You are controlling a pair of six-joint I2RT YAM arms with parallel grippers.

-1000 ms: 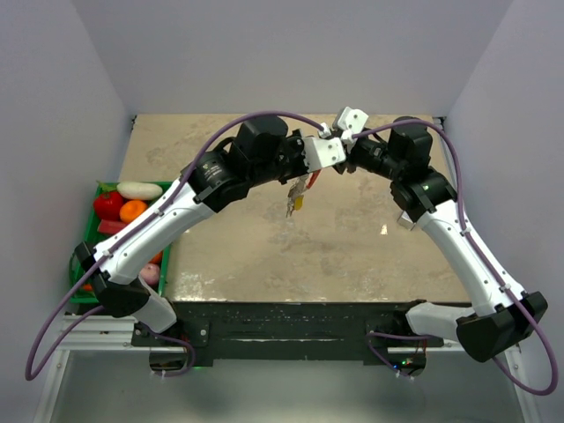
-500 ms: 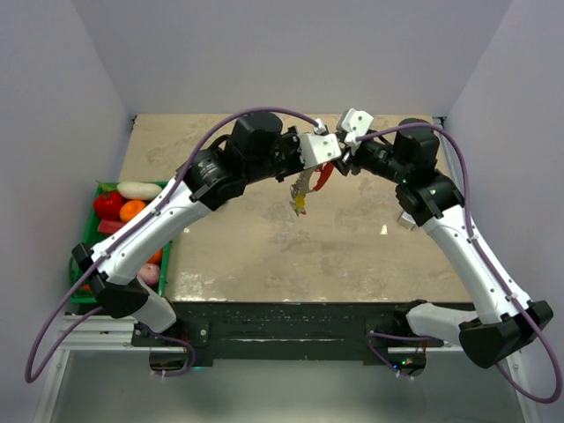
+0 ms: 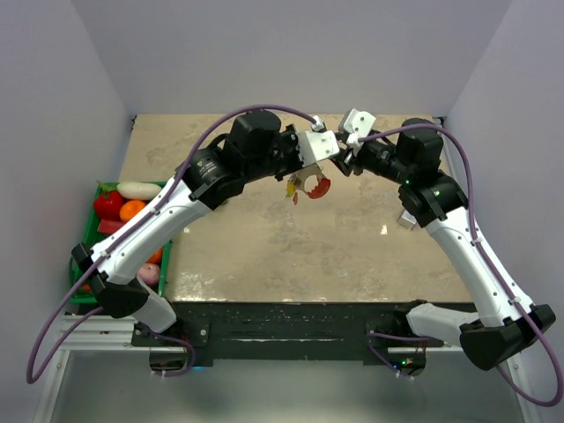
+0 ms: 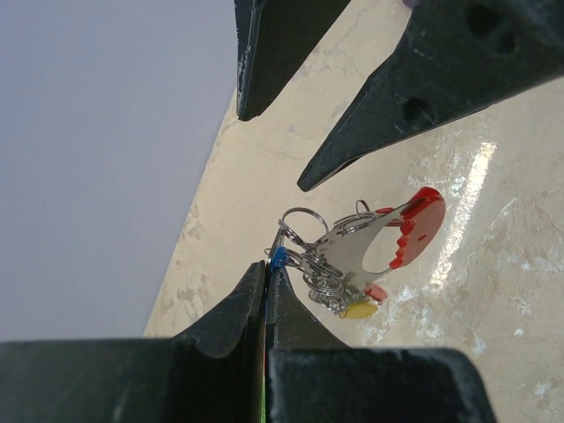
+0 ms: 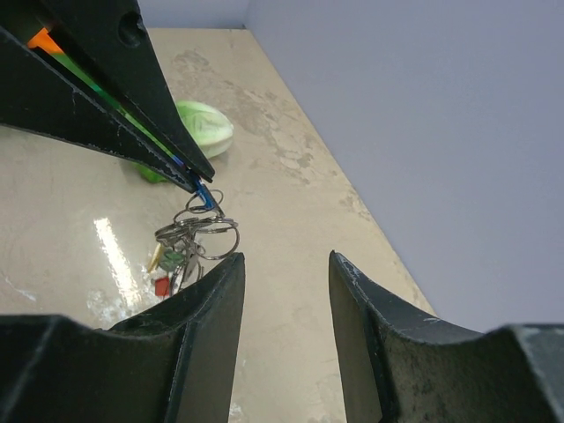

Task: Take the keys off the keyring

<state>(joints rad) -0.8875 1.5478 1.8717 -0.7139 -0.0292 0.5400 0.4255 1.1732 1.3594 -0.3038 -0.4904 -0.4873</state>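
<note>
**Top view.** Counts two arms, both reaching inward over the back-middle of the counter (image 3: 264,247). Finds the left hand (image 3: 306,173) pressed together, pinching the top of the keys (image 3: 296,189). Bunch dangling under it, above the counter, with one red fob (image 3: 322,187) out to the right. Puts the right hand (image 3: 342,160) just beside the bunch on its right, spread partway, gripping nothing. Off the counter's left edge: one green basket (image 3: 95,196) with at least four pieces of toy food.

**Left wrist view.** Shows the left hand's two fingers (image 4: 229,317) shut tip to tip on one blue tag (image 4: 278,257). Hanging from that tag: the keyring (image 4: 304,218), several thin silvery loops too tangled to count. Also one yellow tag (image 4: 359,308), one small red tag (image 4: 377,293) and the single fob. Above them, the right hand's two dark fingers, apart, near the loops but not touching.

**Right wrist view.** Frames the bunch past the right hand's two spread fingers (image 5: 194,335), with nothing between them. Picks out four coloured tags: one blue at the left hand's closed tip, one green (image 5: 174,258), one yellow, one red. Behind, on the counter, one pale green lump (image 5: 203,128).
</note>
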